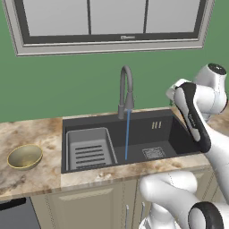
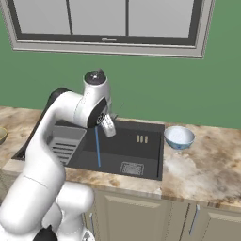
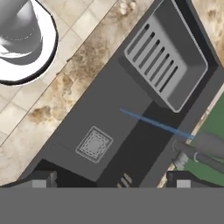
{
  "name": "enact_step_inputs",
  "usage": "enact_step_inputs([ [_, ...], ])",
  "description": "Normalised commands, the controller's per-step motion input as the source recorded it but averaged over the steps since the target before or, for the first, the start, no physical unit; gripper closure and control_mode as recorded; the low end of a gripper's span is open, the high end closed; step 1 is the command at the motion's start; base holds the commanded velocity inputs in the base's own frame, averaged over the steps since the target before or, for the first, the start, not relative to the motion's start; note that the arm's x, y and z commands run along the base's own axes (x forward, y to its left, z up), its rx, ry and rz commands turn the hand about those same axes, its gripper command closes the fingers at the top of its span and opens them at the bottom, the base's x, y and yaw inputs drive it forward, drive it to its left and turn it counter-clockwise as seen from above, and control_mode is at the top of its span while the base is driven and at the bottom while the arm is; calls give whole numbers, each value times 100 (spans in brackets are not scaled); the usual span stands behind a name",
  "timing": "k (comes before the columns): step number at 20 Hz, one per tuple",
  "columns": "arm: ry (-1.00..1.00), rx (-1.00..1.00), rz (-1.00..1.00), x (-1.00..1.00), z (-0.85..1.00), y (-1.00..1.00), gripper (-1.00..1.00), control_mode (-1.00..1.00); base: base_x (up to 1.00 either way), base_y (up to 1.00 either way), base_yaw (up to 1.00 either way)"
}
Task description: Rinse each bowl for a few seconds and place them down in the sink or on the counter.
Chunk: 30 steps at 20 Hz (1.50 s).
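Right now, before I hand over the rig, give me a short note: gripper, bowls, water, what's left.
Gripper: open, empty, above the sink.
Olive-gold bowl: on the counter left of the sink.
Pale blue bowl: on the counter right of the sink.
Faucet: running, stream falling into the basin beside the rack insert.
Done: water on.
Left: both bowls look untouched; pick up, rinse and set down each.
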Motion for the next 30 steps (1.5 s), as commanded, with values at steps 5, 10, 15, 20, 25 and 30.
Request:
enact_step_inputs([
  [5,10,-8,16,0,12,90,-100,-100,0,0,0],
  [10,10,-3,15,0,0,87,-100,-100,0,0,0],
  [15,11,-7,13,0,0,100,-100,-100,0,0,0],
  [20,8,-5,13,0,-3,100,-100,-100,0,0,0],
  [25,7,-3,11,0,-10,100,-100,-100,0,0,0],
  [30,6,-1,13,1,-21,92,-100,-100,0,0,0],
])
